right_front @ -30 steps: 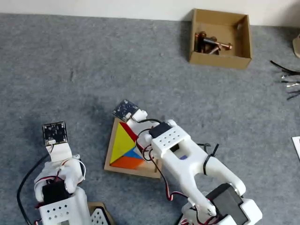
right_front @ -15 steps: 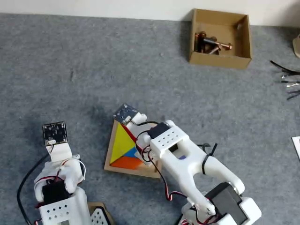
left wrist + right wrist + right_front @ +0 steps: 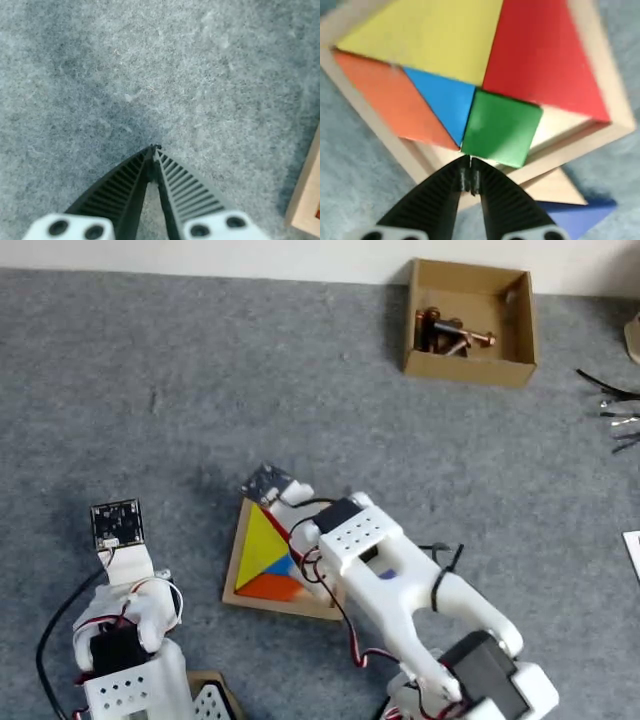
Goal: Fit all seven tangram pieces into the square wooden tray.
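The square wooden tray [image 3: 231, 575] lies on the grey carpet under my right arm [image 3: 362, 540]. In the right wrist view the tray [image 3: 615, 95] holds a yellow triangle [image 3: 435, 35], a red triangle [image 3: 542, 55], an orange piece [image 3: 395, 100], a blue triangle [image 3: 445, 105] and a green square [image 3: 502, 127]. A strip of bare tray floor [image 3: 557, 127] shows beside the green square. My right gripper [image 3: 470, 172] is shut, its tips at the green square's corner. A dark blue triangle [image 3: 575, 215] lies outside the tray. My left gripper [image 3: 154, 150] is shut over bare carpet, beside a tray corner [image 3: 306, 200].
A cardboard box [image 3: 468, 325] with metal parts stands at the back right. Loose cables [image 3: 612, 405] lie at the right edge. A pale wooden triangle [image 3: 552, 187] sits just outside the tray rim. My left arm [image 3: 125, 640] is at the front left.
My right arm has drawn back a little toward the front over the tray. The left arm has not moved.
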Controlling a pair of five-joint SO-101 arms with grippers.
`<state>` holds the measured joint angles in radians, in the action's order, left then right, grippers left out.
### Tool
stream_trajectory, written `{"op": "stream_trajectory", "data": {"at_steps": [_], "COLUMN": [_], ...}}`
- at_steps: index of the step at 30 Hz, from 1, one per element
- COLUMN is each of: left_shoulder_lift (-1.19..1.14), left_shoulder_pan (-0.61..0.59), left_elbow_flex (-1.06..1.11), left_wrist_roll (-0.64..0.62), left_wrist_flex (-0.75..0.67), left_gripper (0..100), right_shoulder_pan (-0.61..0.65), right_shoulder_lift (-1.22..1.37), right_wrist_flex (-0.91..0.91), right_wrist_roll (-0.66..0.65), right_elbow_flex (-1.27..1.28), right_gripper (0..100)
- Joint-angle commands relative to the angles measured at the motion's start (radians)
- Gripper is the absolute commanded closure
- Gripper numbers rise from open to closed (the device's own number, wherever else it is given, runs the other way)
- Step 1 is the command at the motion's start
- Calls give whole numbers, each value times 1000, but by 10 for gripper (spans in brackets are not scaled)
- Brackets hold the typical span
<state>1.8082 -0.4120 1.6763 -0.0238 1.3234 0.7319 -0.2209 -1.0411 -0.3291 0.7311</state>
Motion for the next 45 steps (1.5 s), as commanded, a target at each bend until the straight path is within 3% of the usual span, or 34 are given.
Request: {"op": "stream_trajectory", "data": {"at_steps": [1,20,30,38,45], "left_shoulder_lift": [5,5,5,5,5], "left_shoulder_pan": [-13,-13,-13,-13,-13], "left_elbow_flex": [19,19,19,19,19], "left_wrist_roll": [-11,-11,-11,-11,-11], "left_wrist_flex": [3,3,3,3,3], "left_gripper": [995,995,995,995,995], "right_shoulder_pan": [5,-10,-4,90,93], "right_shoulder_lift": [-85,-87,-74,81,19], "right_wrist_flex": [59,268,294,289,286], "right_wrist_roll": [-2,-8,-2,-2,-2], "right_elbow_flex": [-58,128,131,82,21], "right_gripper": [994,994,994,994,994]}}
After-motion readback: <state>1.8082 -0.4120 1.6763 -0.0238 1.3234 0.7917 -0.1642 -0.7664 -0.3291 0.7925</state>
